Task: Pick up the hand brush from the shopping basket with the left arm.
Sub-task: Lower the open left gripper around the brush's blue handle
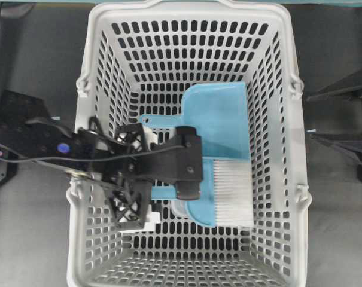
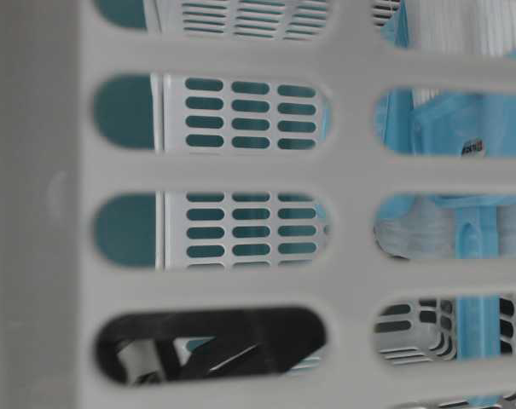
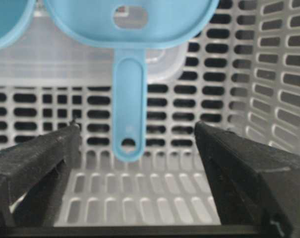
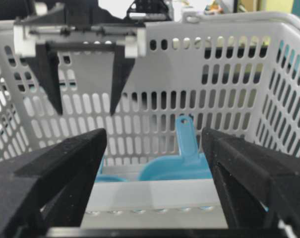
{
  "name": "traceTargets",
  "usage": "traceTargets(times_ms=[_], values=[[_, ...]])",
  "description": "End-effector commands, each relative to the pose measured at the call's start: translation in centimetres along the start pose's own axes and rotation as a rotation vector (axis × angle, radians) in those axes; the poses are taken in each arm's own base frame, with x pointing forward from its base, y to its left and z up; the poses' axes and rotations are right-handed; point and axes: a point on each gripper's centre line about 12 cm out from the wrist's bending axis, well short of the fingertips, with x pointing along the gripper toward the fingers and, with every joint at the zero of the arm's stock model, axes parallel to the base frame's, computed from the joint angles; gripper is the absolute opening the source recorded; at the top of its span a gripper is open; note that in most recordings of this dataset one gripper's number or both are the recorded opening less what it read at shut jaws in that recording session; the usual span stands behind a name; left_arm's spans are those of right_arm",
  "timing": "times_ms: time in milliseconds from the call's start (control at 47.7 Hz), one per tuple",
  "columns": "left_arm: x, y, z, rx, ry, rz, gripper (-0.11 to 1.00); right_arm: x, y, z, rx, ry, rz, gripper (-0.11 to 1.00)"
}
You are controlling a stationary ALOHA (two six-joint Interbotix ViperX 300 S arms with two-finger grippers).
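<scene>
Left gripper (image 3: 137, 131): inside basket (image 1: 103, 18), fingers (image 3: 35, 158) spread wide, straddling handle, not touching | Brush (image 1: 219, 194): flat on basket floor, bristles toward right wall, beside dustpan (image 1: 219, 119) | Right gripper (image 4: 154, 144): outside basket, fingers (image 4: 60, 163) spread, holding nothing

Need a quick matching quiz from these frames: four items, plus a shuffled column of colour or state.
1. hand brush
2. dustpan
3. shopping basket
4. left pincer

A. light grey, slotted walls
B. black, open
C. blue with white bristles
D. flat blue, no bristles

Pairs: 1-C, 2-D, 3-A, 4-B
</scene>
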Motion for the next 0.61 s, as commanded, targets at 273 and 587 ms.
traceTargets(times_ms=[273,587], values=[[3.0,-1.2,0.0,0.028,0.054,0.006,0.91,0.1,0.0,0.7,0.003,-0.018,-0.001,0.74],[5.7,-1.2,-0.3,0.051,0.080,0.012,0.91,0.1,0.0,0.5,0.003,-0.015,-0.002,0.74]])
